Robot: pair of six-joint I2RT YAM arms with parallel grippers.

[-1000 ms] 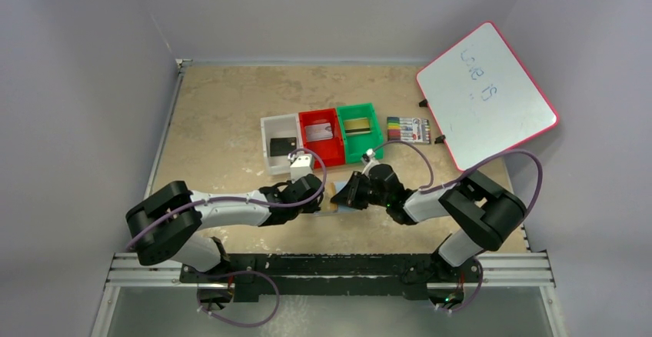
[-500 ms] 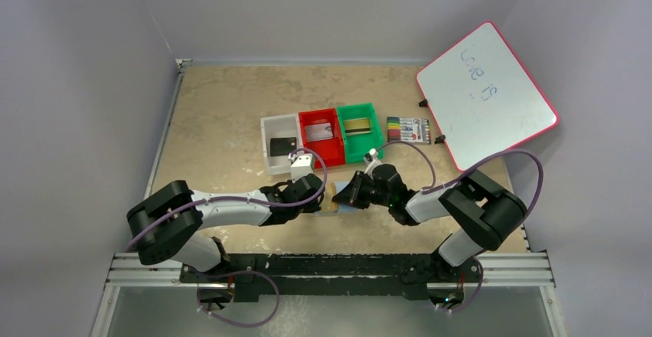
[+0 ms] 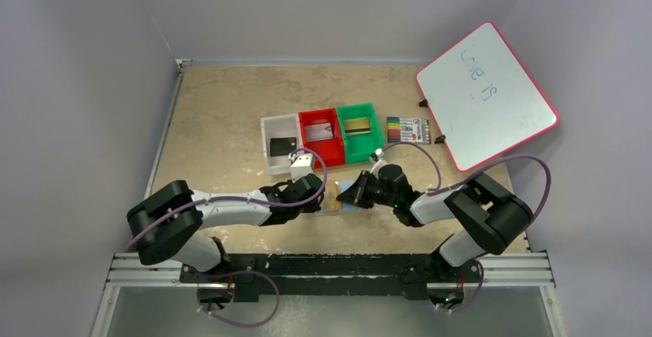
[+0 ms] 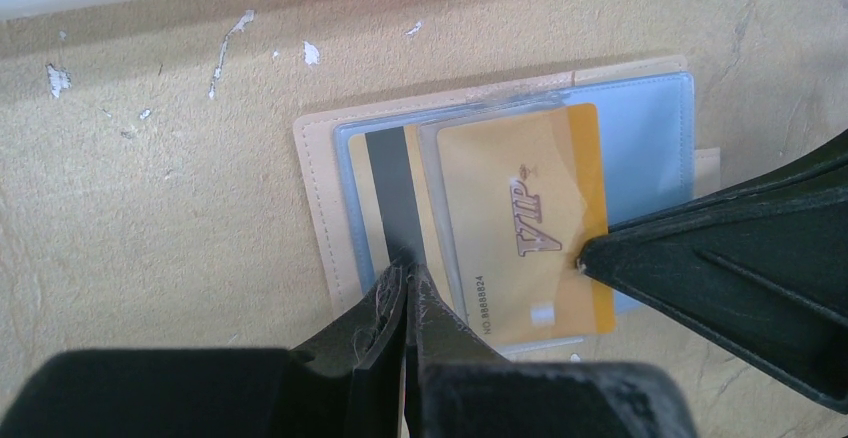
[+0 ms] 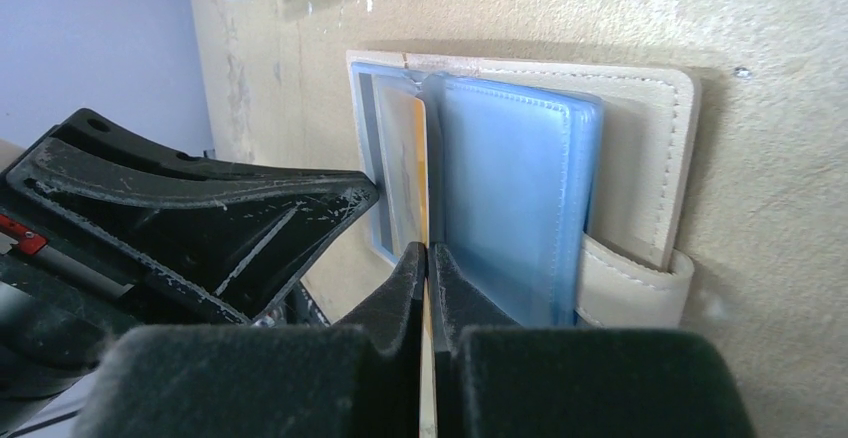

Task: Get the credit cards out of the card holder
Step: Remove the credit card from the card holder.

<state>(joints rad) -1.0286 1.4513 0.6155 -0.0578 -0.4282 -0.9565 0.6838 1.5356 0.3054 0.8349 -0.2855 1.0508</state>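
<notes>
Three bins [image 3: 319, 111] at twelve o'clock are holding cards [image 3: 318, 131] while the right gripper [image 5: 427, 250] is pinching the VIP card [image 4: 520, 218] in the card holder [image 4: 315, 208], left gripper [image 4: 405, 270] pressing closed.

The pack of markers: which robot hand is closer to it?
Right. The right gripper pinches the gold card in the card holder, toward the arms' bases and left of the markers. The left gripper rests on the holder's other half, even farther left.

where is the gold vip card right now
Left wrist view, centre: the gold VIP card sits in the open card holder, right gripper pinching its edge.
</notes>
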